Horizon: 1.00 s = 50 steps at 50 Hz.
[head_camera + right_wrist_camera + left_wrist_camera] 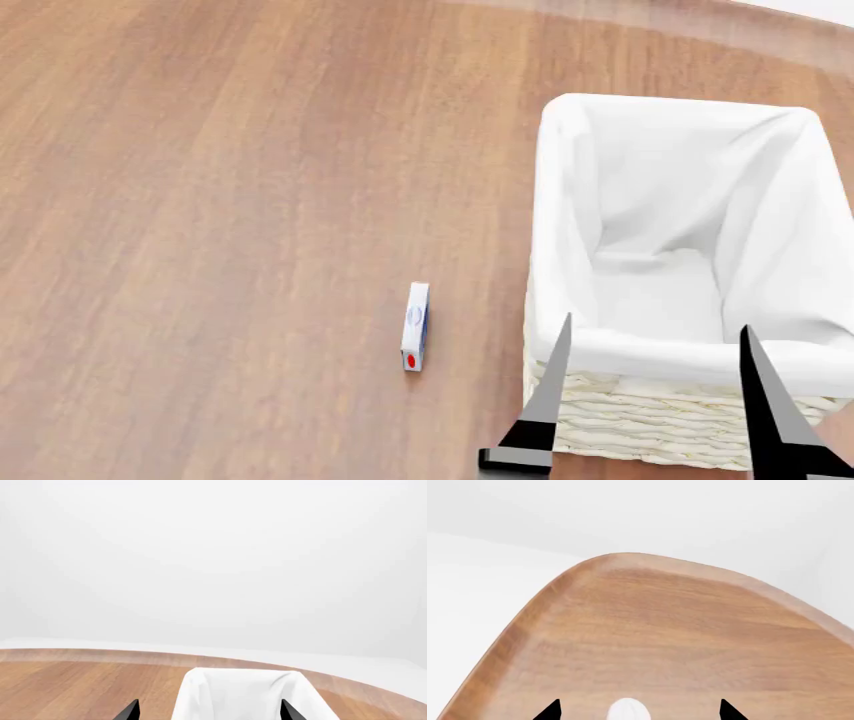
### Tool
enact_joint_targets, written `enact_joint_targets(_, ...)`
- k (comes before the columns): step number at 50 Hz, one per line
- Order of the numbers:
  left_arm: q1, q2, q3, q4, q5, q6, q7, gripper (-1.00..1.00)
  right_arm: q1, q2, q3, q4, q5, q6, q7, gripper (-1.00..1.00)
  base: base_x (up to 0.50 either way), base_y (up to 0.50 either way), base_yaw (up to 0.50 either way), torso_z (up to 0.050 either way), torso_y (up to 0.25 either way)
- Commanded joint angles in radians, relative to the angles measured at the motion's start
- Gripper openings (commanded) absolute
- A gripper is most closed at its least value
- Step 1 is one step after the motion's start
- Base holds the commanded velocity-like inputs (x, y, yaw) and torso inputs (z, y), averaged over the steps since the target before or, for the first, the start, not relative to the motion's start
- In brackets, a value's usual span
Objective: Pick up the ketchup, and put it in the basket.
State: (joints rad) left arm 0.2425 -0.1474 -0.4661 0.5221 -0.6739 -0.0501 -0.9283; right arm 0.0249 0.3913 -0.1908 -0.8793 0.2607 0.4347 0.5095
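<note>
Cream woven wicker basket [667, 425] with white cloth liner on brown wooden table [200, 200], right gripper [654, 400] spread open above its near rim, left gripper [639, 711] likewise parted, over a small white object [628, 711].

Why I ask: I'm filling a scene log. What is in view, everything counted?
table: one, brown wood, under everything.
basket: one, cream wicker with white liner, on the table's right; nothing seen inside.
ketchup: one, white with blue and red marks, lying left of the basket, apart from it.
round thing: one, white, between the left fingers at the wrist picture's edge; cannot tell what it is.
right gripper: one, dark fingers apart, at the basket's near side.
left gripper: one, black fingers apart, over the table; outside the head view.
</note>
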Motion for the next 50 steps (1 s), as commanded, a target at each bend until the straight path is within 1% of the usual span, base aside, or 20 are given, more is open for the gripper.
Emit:
enact_joint_targets(1, -0.009, 0.002, 0.010, -0.063, 0.003, 0.019, 0.018, 1.00, 0.001, 0.003, -0.004, 0.007, 0.001, -0.007, 0.002, 1.00, 0.00, 0.00, 0.00, 0.000, 0.000)
enact_joint_targets(10, -0.019, -0.004, 0.030, -0.106, -0.001, 0.028, 0.047, 1.00, 0.003, 0.006, -0.006, 0.006, 0.004, -0.005, 0.006, 1.00, 0.00, 0.00, 0.00, 0.000, 0.000)
enact_joint_targets(13, -0.025, -0.016, 0.046, -0.123, -0.017, 0.024, 0.078, 1.00, 0.003, 0.007, -0.007, 0.007, 0.003, -0.007, 0.007, 1.00, 0.00, 0.00, 0.00, 0.000, 0.000)
enact_joint_targets(15, -0.031, -0.011, 0.047, -0.146, -0.020, 0.042, 0.097, 1.00, 0.002, 0.007, -0.008, 0.008, 0.004, -0.008, 0.007, 1.00, 0.00, 0.00, 0.00, 0.000, 0.000)
enact_joint_targets(34, -0.038, -0.016, 0.060, -0.210, 0.002, 0.067, 0.110, 1.00, 0.005, 0.013, -0.014, 0.006, 0.007, -0.006, 0.014, 1.00, 0.00, 0.00, 0.00, 0.000, 0.000)
enact_joint_targets(46, -0.047, -0.059, 0.108, -0.215, 0.065, 0.040, 0.116, 1.00, 0.008, 0.016, -0.017, 0.004, 0.010, -0.005, 0.019, 1.00, 0.00, 0.00, 0.00, 0.000, 0.000)
enact_joint_targets(48, -0.047, -0.058, 0.110, -0.221, 0.068, 0.064, 0.138, 1.00, 0.008, 0.017, -0.017, 0.004, 0.011, -0.005, 0.020, 1.00, 0.00, 0.00, 0.00, 0.000, 0.000)
enact_joint_targets(50, -0.051, -0.067, 0.118, -0.228, 0.076, 0.053, 0.138, 1.00, 0.007, 0.018, -0.017, 0.007, 0.011, -0.010, 0.019, 1.00, 0.00, 0.00, 0.00, 0.000, 0.000)
